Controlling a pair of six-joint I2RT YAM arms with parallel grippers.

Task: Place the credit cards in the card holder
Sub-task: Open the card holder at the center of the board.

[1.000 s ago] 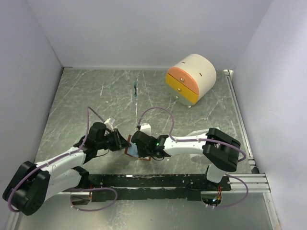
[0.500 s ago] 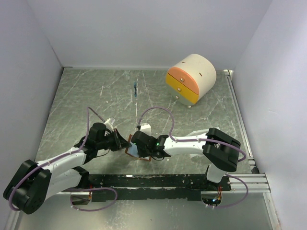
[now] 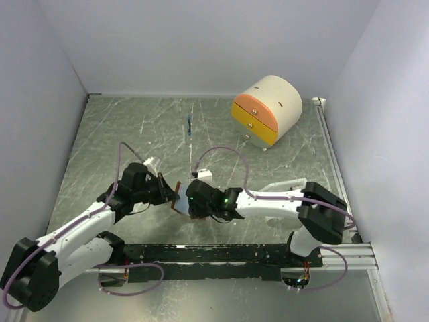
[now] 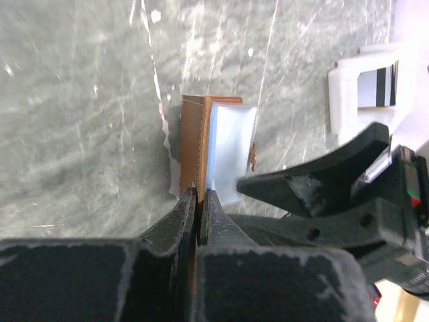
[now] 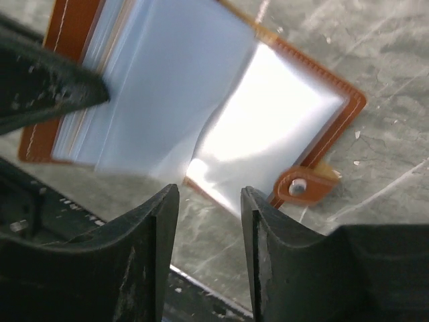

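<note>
Pinching card holder (image 4: 195, 137) cover, left fingers (image 4: 190, 202); right fingers (image 5: 166, 204) parted

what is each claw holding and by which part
The left claw pinches the card holder by its brown cover's edge; the right claw holds nothing.

a: where does the card holder (image 3: 181, 199) lie?
b: on the table (image 3: 120, 134), near the front, about the middle. the left gripper (image 4: 200, 196) is at its left edge, the right gripper (image 5: 209, 194) just beside its right.
a: and farther back?
b: a drawer box (image 3: 267, 109) at the back right; a thin small thing (image 3: 190, 125) back centre, well apart.
</note>
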